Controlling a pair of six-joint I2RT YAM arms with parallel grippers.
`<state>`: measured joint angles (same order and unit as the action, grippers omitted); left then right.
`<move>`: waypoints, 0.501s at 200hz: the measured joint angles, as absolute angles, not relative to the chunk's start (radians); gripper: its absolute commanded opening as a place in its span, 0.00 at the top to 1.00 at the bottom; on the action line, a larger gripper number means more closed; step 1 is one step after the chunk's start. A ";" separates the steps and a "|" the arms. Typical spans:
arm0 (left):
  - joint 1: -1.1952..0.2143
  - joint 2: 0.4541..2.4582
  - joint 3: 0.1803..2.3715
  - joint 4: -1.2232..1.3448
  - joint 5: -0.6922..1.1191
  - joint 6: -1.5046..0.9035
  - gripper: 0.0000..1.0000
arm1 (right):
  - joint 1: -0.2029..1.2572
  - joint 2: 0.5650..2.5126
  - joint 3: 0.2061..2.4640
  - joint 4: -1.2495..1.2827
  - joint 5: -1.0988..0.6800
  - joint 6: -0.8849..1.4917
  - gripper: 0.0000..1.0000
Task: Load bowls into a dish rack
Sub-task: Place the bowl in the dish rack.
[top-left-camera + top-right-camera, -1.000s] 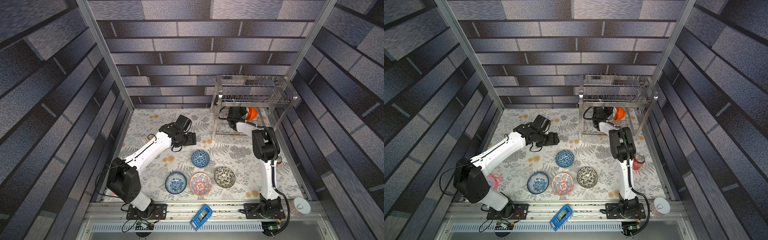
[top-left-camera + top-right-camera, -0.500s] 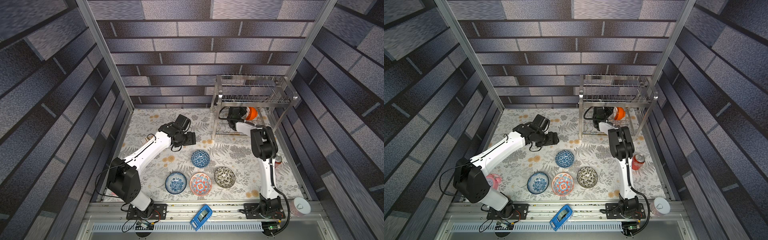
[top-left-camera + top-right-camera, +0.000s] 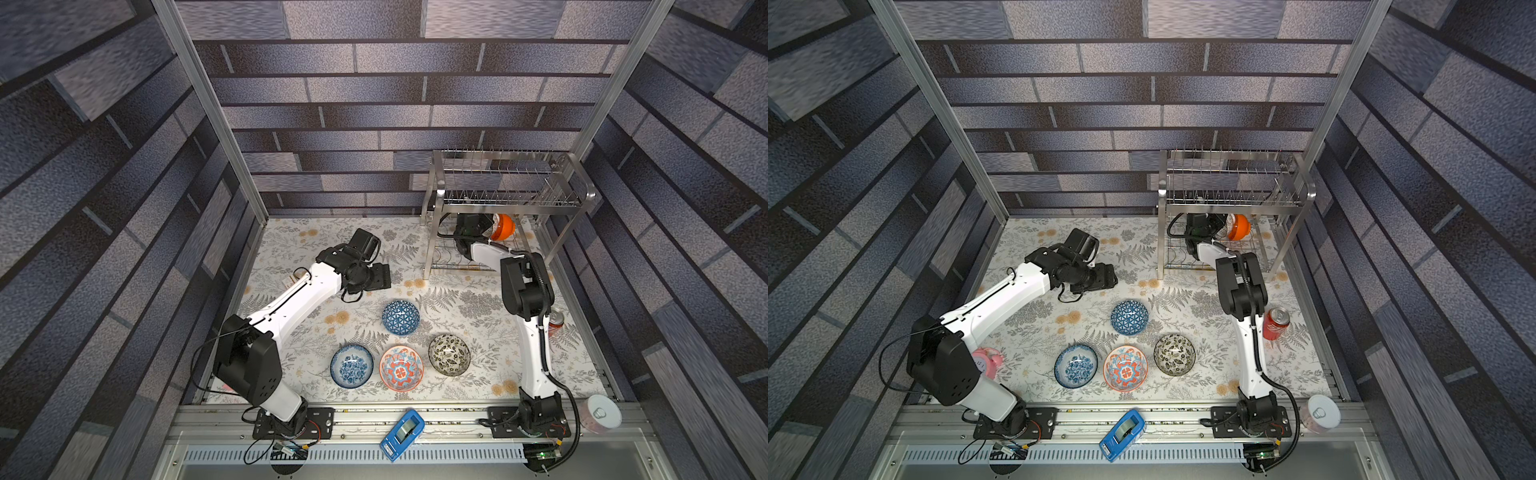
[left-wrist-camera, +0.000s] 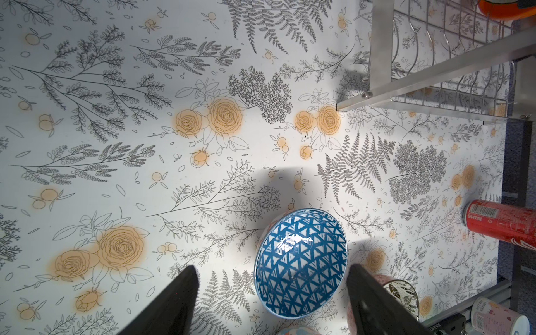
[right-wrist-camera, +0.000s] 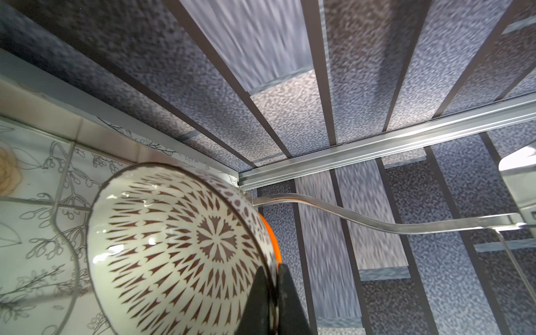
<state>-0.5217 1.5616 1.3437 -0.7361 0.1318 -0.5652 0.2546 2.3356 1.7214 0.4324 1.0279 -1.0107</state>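
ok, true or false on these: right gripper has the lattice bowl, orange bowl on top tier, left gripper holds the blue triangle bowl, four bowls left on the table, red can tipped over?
1. The right gripper is shut on the rim of the white lattice bowl. True.
2. The orange bowl sits on the top tier of the dish rack. False: it is in the lower tier, under the prongs.
3. The left gripper holds the blue triangle bowl. False: it is open, empty and apart from the bowl, which rests on the table.
4. Four bowls are on the table outside the rack. True: that one, the blue-white floral bowl, the medallion bowl and the black-and-white floral bowl.
5. The red can lies on its side. False: it stands upright.
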 measured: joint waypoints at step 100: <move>-0.515 1.562 1.334 -0.725 0.132 -0.565 0.15 | 0.260 2.336 1.721 0.400 1.028 -0.984 1.00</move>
<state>-0.5152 1.5616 1.3338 -0.7250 0.1318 -0.5652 0.2596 2.3356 1.7214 0.3996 1.0283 -0.9836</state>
